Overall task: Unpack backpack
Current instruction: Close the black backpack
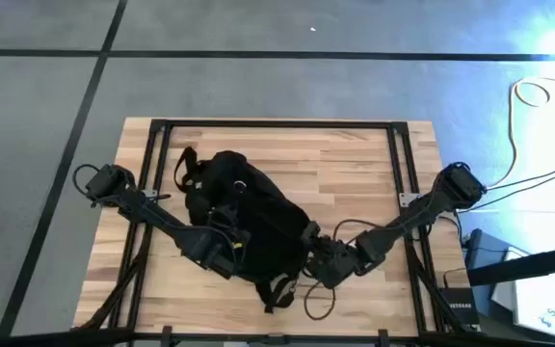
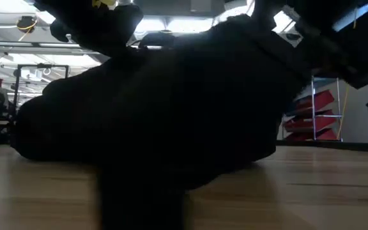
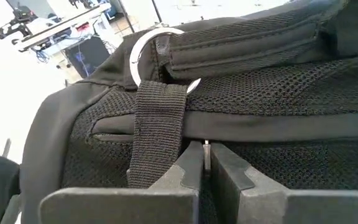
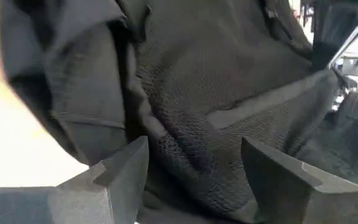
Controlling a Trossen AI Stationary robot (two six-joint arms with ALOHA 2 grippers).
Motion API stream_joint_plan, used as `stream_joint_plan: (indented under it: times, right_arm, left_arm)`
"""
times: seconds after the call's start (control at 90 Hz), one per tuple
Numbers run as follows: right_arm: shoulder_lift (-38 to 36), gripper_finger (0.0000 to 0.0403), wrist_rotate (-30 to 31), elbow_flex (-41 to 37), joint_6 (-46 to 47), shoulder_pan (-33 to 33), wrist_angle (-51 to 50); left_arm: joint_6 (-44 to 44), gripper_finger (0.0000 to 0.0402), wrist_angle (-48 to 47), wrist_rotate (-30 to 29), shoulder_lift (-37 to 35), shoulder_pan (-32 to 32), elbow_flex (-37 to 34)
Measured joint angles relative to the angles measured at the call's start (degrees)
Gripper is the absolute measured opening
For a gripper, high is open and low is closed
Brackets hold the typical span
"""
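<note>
Black fabric fills the low view: the backpack [image 2: 158, 102] sits right against that camera, on the wooden table [image 1: 355, 164], near the table's front-centre in the high view, straps trailing toward the front edge.

Backpack [image 1: 244, 226] lies between both arms, still zipped as far as visible; nothing taken out yet.

Left gripper [image 3: 204, 171] is at the pack's left side, fingers nearly closed, pinching a small metal zipper pull [image 3: 207, 152] on the mesh panel. A webbing strap [image 3: 157, 127] hangs from a metal ring [image 3: 143, 53] just beside it.

Right gripper [image 4: 194, 165] is at the pack's right lower side, jaws spread wide, holding nothing, mesh fabric bulging between the fingers.

Step in hand, by my read: opening the zipper, early in the task. Next move probably calls for the right gripper to clamp fabric and brace the pack while the left drags the pull along the zipper track; a weak pinch could slip off the pull.
</note>
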Motion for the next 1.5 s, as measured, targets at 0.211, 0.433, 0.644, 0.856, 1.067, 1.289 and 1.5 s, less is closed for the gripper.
stream_joint_plan:
  times: [0.211,0.433,0.644,0.856,1.067,1.289,1.5]
  right_arm:
    - [-0.02,0.0237,3.23,0.0,-12.92,-1.52,-0.65]
    - [-0.02,0.0234,-3.42,0.0,-21.69,-3.44,-0.6]
    - [0.22,0.0132,-3.4,-0.01,-21.83,-2.84,-0.2]
    - [0.22,0.0016,-2.11,1.71,-14.42,0.92,0.74]
    - [0.3,0.0004,-1.78,4.59,-5.29,4.77,0.04]
    - [0.3,0.0001,-1.65,7.24,-0.81,7.86,-2.91]
    - [0.3,0.0,-1.48,7.72,6.48,8.99,-9.22]
  left_arm:
    - [1.61,0.0,1.07,-0.08,0.0,0.0,0.0]
    - [1.73,0.0,1.1,-0.2,0.0,-0.01,0.0]
    - [2.89,0.0,1.08,-0.45,0.0,-0.02,0.0]
    - [5.21,0.0,1.32,-0.31,0.0,0.17,0.07]
    - [7.61,0.0,1.52,0.02,0.0,1.06,0.17]
    - [9.92,0.0,1.47,0.03,0.0,2.36,0.21]
    - [12.3,0.0,1.1,-0.08,0.0,3.99,0.15]
